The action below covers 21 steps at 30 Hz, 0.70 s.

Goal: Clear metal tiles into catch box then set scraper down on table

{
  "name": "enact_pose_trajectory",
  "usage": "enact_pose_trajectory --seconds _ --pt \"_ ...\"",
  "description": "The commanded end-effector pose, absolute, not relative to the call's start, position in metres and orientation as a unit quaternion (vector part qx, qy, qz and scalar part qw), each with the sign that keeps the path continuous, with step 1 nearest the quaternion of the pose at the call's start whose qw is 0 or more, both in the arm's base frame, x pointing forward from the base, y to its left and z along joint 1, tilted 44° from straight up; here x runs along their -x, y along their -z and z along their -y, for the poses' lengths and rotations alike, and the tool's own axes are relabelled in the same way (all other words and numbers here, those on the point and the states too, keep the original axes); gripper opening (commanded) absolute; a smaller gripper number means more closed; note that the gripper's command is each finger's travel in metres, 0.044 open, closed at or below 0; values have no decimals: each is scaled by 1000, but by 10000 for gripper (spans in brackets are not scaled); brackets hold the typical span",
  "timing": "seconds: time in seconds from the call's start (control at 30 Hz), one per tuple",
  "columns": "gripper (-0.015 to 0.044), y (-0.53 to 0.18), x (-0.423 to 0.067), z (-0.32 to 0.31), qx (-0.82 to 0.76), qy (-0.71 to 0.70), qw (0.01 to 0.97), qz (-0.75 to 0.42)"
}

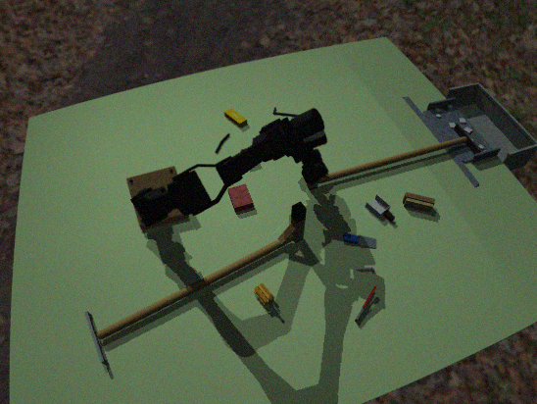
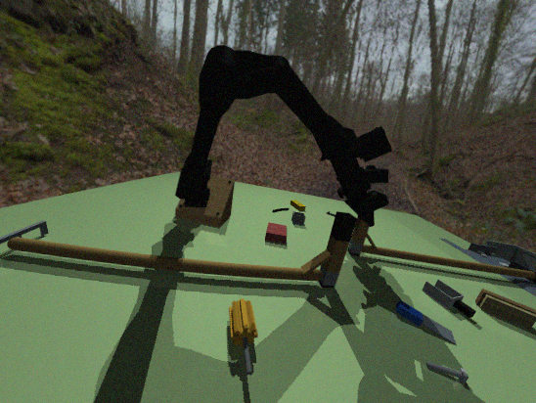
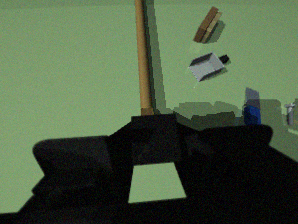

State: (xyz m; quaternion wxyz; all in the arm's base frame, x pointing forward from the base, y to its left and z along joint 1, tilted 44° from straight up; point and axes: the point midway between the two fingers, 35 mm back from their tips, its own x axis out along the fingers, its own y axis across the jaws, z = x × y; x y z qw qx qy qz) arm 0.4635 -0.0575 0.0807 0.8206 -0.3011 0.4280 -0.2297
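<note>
The gripper [image 1: 314, 172] is clamped on the near end of the long scraper [image 1: 392, 158], a slim wooden pole. Its dark cross-blade rests on the steel bench plate [image 1: 443, 125] beside small pale metal tiles [image 1: 463, 120], close to the grey catch box [image 1: 510, 129].
</note>
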Motion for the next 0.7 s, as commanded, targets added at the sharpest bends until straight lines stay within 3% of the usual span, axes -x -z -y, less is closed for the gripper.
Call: enact_pose_trajectory --seconds 0.0,0.67 --pt "0 -85 -471 56 301 227 824 -423" --pt "0 -87 -492 58 301 228 824 -422"
